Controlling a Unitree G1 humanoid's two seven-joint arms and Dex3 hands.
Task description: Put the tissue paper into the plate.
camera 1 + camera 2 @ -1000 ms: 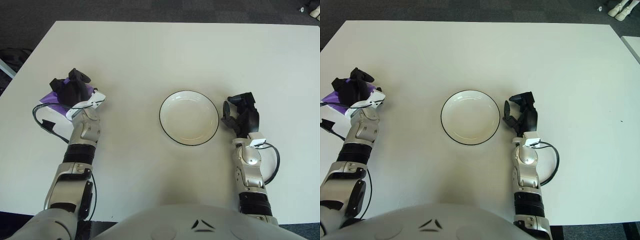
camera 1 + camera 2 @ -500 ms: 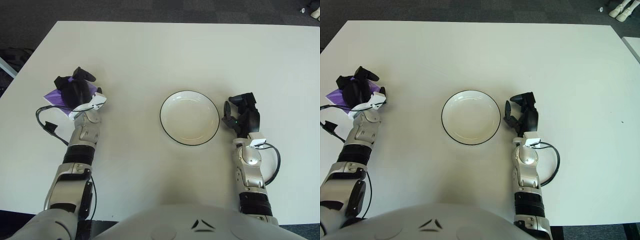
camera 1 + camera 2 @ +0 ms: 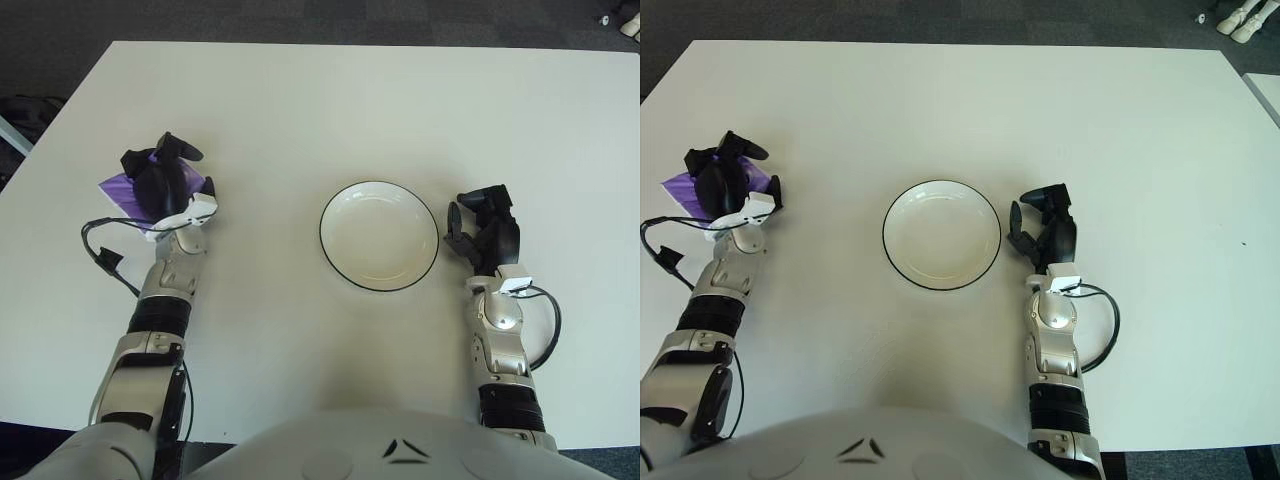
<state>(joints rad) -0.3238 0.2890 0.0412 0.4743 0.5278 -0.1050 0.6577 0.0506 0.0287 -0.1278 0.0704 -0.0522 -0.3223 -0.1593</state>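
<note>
The tissue paper is a flat purple pack (image 3: 117, 190) at the left of the white table (image 3: 350, 100). My left hand (image 3: 160, 176) sits on top of it with its dark fingers curled around the pack, hiding most of it. Purple shows on both sides of the hand. The plate (image 3: 380, 240), white with a thin black rim, is bare inside and lies at the table's middle, well to the right of the pack. My right hand (image 3: 482, 225) shows just right of the plate's rim, fingers relaxed and holding nothing.
A black cable (image 3: 100, 255) loops on the table beside my left forearm. The table's far edge meets dark carpet at the top of the view.
My left hand has shifted right and slightly forward, and the purple pack has moved along with it. The right hand and the plate have stayed put.
</note>
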